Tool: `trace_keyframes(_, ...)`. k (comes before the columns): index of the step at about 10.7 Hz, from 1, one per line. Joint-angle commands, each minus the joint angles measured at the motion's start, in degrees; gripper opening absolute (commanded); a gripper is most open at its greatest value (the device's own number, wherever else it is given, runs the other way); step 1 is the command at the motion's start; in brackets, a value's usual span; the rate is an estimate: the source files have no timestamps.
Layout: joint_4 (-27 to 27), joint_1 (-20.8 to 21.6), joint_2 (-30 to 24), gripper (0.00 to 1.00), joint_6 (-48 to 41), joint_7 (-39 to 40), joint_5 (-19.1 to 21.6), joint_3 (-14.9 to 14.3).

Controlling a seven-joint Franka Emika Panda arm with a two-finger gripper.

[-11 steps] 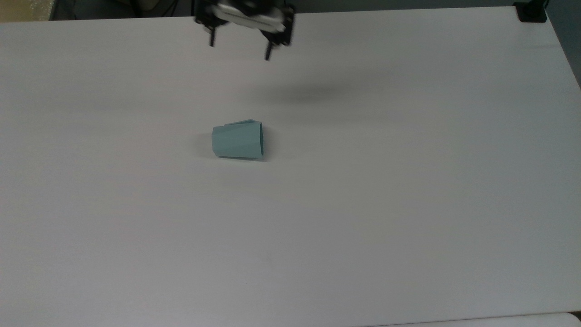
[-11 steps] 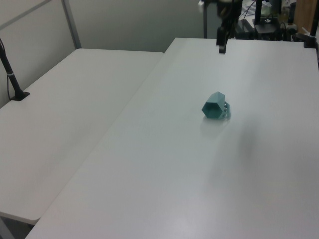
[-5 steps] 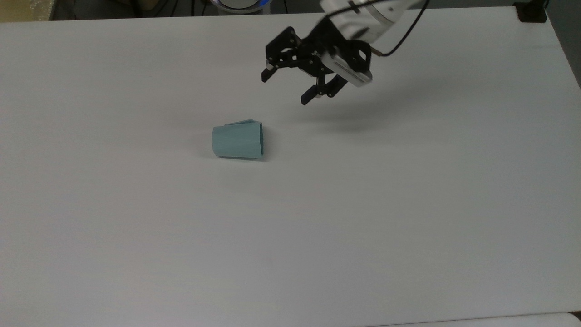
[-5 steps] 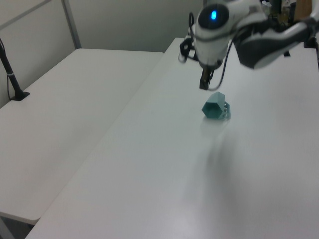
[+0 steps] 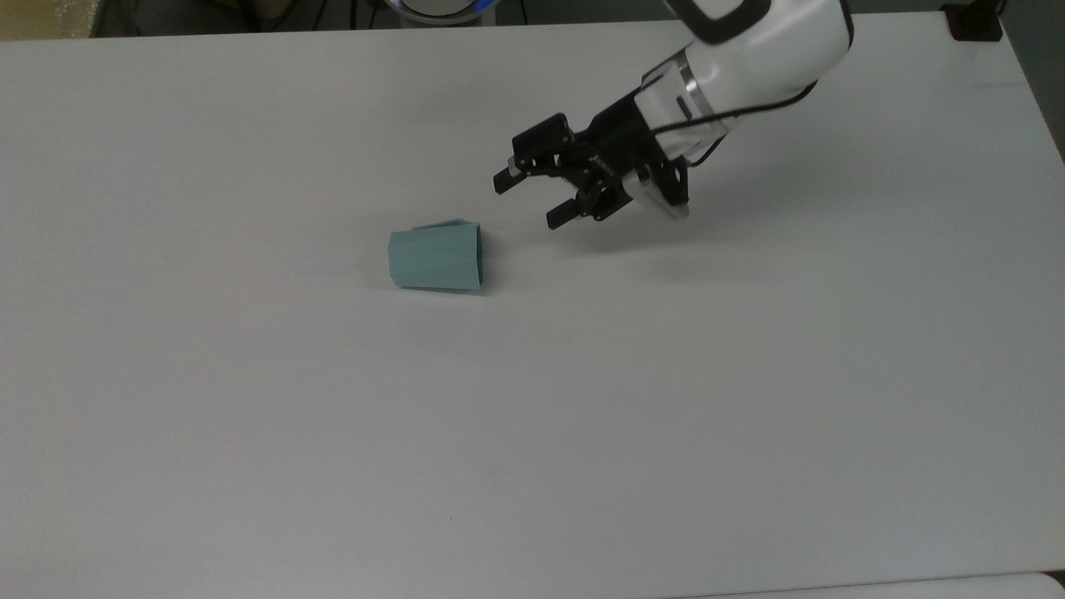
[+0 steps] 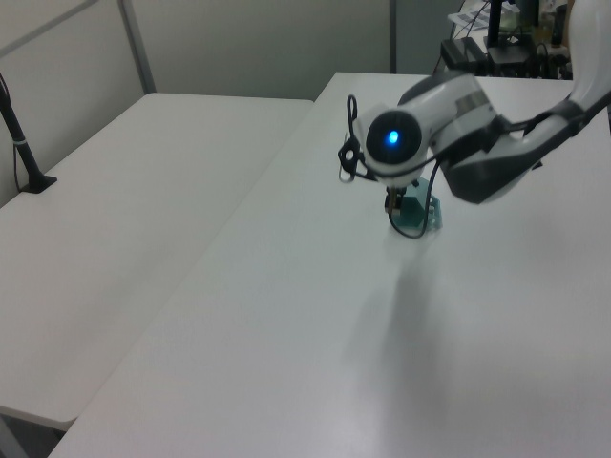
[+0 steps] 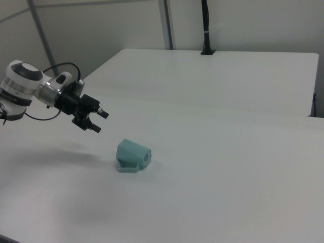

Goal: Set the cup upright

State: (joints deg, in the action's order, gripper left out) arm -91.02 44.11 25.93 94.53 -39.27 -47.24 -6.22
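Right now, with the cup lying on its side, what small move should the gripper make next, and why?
Probably ease the gripper further toward the cup and lower. The cup lies on its side on the table, wide rim toward the top view's right, and the open gripper hangs apart from it on that side, not yet around it.

In the left view the arm [image 6: 449,143] hides a small part of the cup [image 6: 420,212].

Bare table [image 5: 250,433] (white) surrounds the cup [image 5: 435,259].
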Motion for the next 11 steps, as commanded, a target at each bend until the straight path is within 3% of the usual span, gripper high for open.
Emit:
trace_keyframes(1,0.75,-0.60,3.85,1.00,-1.11,-0.72,-1.01,-0.28)
trace_keyframes(11,-2.23,-5.52,6.94,1.00,-0.75,-1.86,-3.20,-0.37)
